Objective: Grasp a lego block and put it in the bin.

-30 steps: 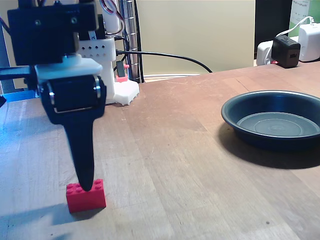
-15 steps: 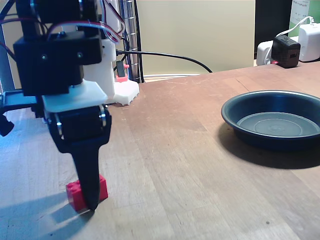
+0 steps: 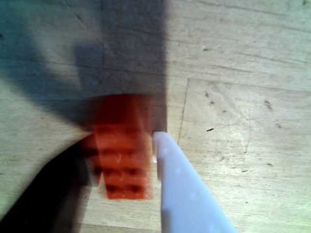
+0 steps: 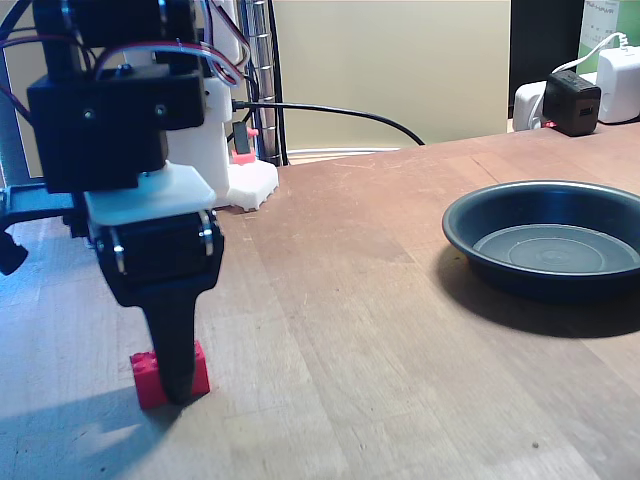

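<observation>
Claw (image 4: pixel 178 395) is set down around the lego block (image 4: pixel 148 374) on the desk (image 4: pixel 350 300), fingers flanking it narrowly; firm grip can't be confirmed. Bin (image 4: pixel 548 240) sits well apart. Risk: an off-centre pinch, so the block is twisted out on lift.

A wooden table (image 4: pixel 360 300) is shown; a red block (image 4: pixel 150 378) lies near left, a dark bin (image 4: pixel 545 250) right.

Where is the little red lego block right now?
In the fixed view the lego block sits on the table's near-left part, at the gripper tip, far left of the bin.
</observation>
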`<state>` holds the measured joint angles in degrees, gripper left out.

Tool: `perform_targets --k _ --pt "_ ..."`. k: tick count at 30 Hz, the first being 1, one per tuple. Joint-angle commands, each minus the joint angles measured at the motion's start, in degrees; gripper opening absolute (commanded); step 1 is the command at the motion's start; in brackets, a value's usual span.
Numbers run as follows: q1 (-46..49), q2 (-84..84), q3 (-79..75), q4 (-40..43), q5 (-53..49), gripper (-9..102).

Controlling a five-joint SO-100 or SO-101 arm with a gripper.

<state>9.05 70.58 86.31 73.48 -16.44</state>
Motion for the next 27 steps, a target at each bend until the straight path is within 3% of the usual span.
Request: perform_targets --k 1,13,27 --pt "-0.35 0.53 -0.53 -0.26 -0.26 -1" --pt "-3.16 2.99 -1.23 0.70 -0.26 0" --pt "-6.68 18.28 -0.97 13.97 0.53 0"
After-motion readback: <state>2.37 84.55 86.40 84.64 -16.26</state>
